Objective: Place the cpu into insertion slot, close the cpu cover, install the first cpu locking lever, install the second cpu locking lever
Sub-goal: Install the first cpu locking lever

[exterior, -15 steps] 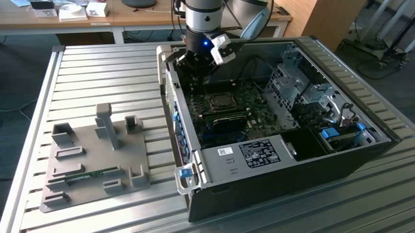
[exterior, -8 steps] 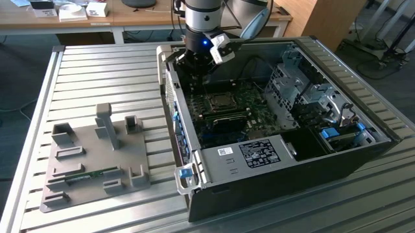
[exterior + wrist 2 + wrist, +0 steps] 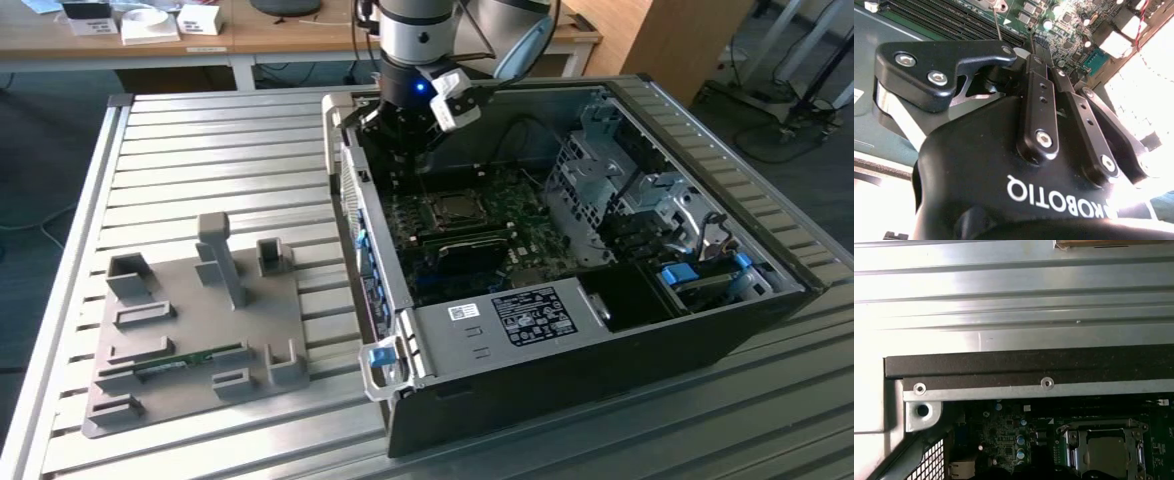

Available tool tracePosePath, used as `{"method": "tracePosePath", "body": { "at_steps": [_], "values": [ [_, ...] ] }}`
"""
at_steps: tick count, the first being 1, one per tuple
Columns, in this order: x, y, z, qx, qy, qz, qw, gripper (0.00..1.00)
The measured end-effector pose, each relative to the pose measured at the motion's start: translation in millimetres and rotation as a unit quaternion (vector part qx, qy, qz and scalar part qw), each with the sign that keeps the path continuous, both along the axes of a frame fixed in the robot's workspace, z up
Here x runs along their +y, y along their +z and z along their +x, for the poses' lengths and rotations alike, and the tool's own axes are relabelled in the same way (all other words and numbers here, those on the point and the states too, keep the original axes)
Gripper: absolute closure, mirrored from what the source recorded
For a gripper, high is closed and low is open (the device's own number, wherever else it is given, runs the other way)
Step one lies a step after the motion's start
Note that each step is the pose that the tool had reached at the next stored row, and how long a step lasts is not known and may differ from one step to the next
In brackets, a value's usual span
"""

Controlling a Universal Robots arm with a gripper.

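Exterior view: pincer (image 3: 407,165), drawn narrow, hangs inside the case (image 3: 587,350); cpu cover (image 3: 455,210) lies just below it, off toward the exterior view's right.

From my station I count one open computer case (image 3: 561,330) on one slatted table (image 3: 200,140), holding one green motherboard (image 3: 534,235) with one cpu (image 3: 1106,452) under one cpu cover (image 3: 1104,429). There is one grey fixture plate (image 3: 174,400) bearing one memory stick (image 3: 180,362). I see one arm (image 3: 416,35) and one hand (image 3: 404,165). In the first wrist view there are two rivets (image 3: 1046,383) (both on the case rim).
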State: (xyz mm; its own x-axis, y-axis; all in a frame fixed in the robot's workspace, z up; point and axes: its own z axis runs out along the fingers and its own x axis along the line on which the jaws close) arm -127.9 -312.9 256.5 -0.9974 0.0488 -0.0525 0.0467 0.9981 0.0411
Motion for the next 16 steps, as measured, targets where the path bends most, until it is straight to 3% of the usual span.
{"method": "tracePosePath", "body": {
  "at_steps": [10,16],
  "values": [
    [9.2,-2.0,-1.8,0.0,0.0,0.0051,1.0,0.89],
    [11.5,-2.7,-1.6,0.0,0.0,0.0061,1.0,0.89]
  ]
}}
